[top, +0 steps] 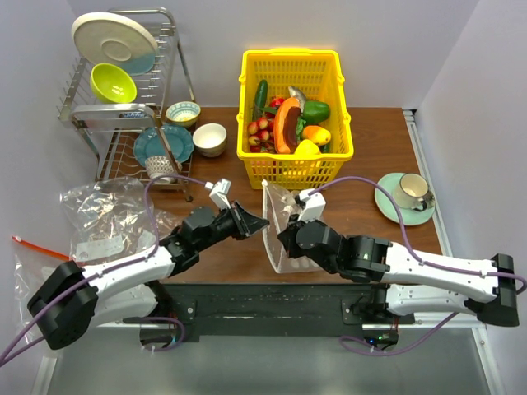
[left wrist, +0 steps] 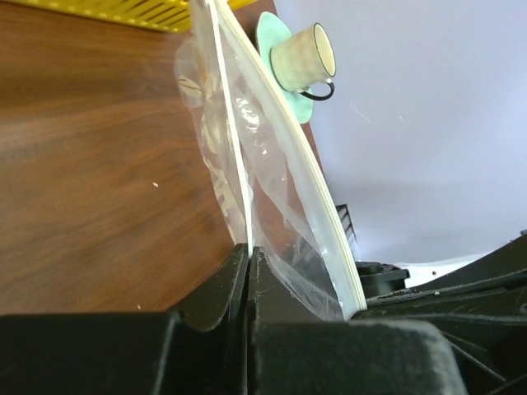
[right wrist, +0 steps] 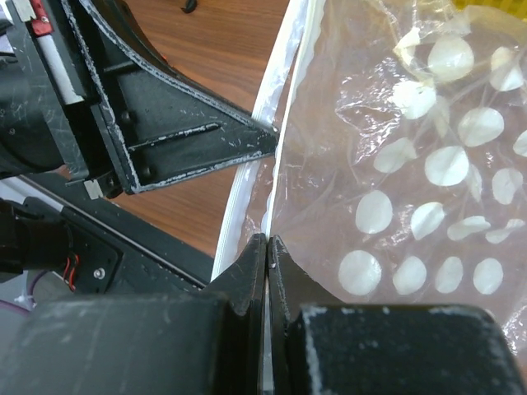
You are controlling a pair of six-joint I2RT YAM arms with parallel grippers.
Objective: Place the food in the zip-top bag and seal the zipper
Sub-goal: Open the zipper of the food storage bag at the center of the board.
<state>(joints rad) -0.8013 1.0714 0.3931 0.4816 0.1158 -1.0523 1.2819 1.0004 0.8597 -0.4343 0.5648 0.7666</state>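
The zip-top bag [top: 280, 210], clear with whitish dots, stands upright between both grippers in front of the yellow basket [top: 244, 107]. My left gripper [top: 264, 223] is shut on one lip of its mouth [left wrist: 247, 239]. The other lip, with the zipper [left wrist: 317, 189], spreads away to the right. My right gripper [top: 285, 238] is shut on the opposite lip [right wrist: 270, 230], with the dotted wall [right wrist: 412, 206] beside it. The mouth gapes a little between the two zipper strips [right wrist: 280, 74]. The food [top: 290, 123], including an orange slice and yellow pieces, lies in the basket. I see none in the bag.
A dish rack [top: 123, 107] with plates and bowls stands at the back left, and two small bowls [top: 210, 138] sit beside it. Crumpled clear bags [top: 107, 218], one with a red strip [top: 37, 247], lie at the left. A cup on a green saucer [top: 412, 191] is at the right.
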